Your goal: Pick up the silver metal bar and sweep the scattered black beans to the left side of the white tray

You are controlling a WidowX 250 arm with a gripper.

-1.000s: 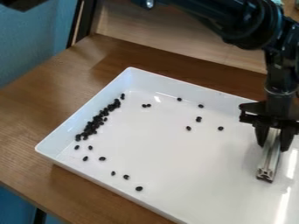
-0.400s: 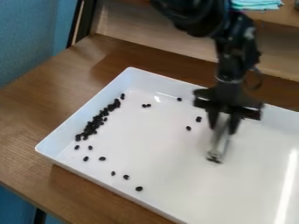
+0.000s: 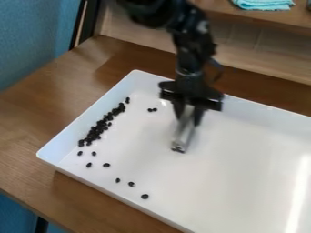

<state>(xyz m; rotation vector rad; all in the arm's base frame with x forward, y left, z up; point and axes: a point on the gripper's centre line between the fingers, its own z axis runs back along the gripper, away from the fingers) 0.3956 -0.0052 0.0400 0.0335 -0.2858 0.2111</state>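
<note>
A wooden surface [image 3: 36, 123] carries the large white tray [image 3: 249, 182], whose floor stretches from beneath the black end effector [image 3: 189, 119] toward the view's right and lower edges, while the far wall rises just behind it. Clamped between the fingers, a silvery metal bar [image 3: 183, 134] slants downward to the view's left, its lower end over the tray floor. Small black beans [image 3: 97, 129] lie left of the end effector, mostly heaped along the left wall, with others scattered toward the near wall.

Tray [image 3: 243, 191] on table [image 3: 36, 132] | pieces [image 3: 97, 129] in tray, left | rod [image 3: 183, 134] rightward
</note>
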